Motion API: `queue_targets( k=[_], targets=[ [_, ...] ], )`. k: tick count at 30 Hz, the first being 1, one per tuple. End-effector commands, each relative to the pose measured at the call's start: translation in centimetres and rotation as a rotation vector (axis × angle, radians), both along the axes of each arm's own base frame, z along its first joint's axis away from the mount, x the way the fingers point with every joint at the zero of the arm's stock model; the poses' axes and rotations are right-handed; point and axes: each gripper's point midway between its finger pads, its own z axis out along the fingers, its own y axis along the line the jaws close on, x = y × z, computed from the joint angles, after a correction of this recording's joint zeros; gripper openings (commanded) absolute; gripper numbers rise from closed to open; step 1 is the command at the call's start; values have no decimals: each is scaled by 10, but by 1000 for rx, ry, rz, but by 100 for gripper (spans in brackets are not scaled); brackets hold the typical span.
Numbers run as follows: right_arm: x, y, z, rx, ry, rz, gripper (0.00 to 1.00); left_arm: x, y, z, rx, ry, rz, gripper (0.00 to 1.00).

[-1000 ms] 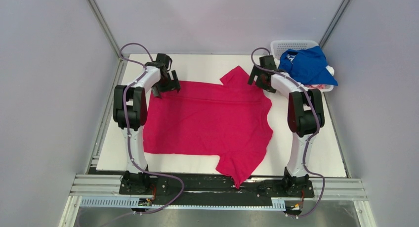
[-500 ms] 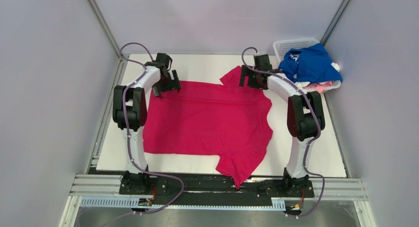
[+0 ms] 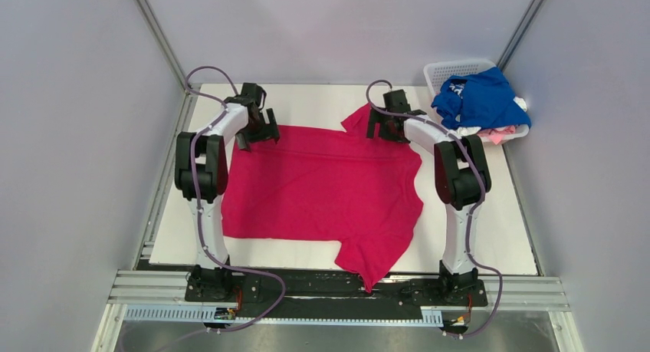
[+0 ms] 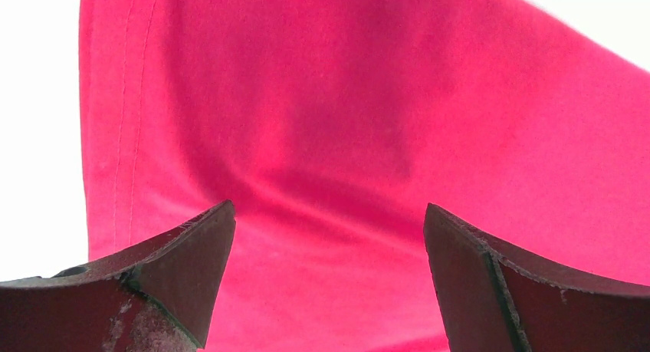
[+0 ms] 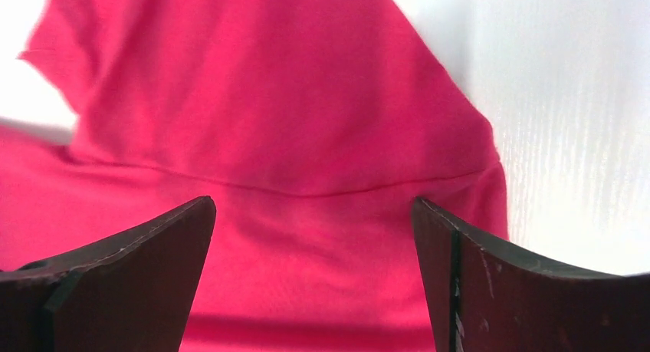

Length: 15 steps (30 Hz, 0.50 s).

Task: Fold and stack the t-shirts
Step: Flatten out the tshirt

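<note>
White table point(image 3: 322, 106) bears magenta t-shirt point(image 3: 322, 183); wrist views (overhead seems unclear) show left fingers point(image 4: 176, 283), right fingers point(image 5: 138, 275) apart.

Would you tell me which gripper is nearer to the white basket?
Right. The right gripper hangs over the far sleeve of the magenta shirt, a little left of the basket. The left gripper is over the cloth's far left corner, much farther off.

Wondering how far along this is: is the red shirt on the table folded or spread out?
Spread out. The red shirt lies flat across the table, full body showing, both sleeves sticking out.
</note>
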Motion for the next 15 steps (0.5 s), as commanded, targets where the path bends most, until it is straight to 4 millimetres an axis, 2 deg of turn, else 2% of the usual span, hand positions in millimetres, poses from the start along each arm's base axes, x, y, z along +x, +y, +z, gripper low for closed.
queue_targets(
  k=[1,7,10,11,12,13,14,15],
  targets=[
    [18,-10,-13,19,-2,-83,100,18,1,-8,-10,-14,4,100],
    [37,-33,-30,32,28,-157,100,31,0,-22,-21,15,20,100],
    [54,-39,-34,60,25,-170,100,42,-4,-29,-39,19,29,100],
    [60,-41,-35,62,21,-173,100,43,-6,-37,-51,34,29,100],
    [66,-43,-35,63,17,-178,100,50,-8,-33,-61,20,29,100],
    [71,-46,-37,63,16,-182,100,51,-9,-39,-71,32,32,100],
    [78,-48,-37,62,12,-183,100,58,-10,-34,-76,17,34,100],
    [86,-50,-37,61,5,-186,100,61,-11,-39,-79,23,40,100]
  ],
)
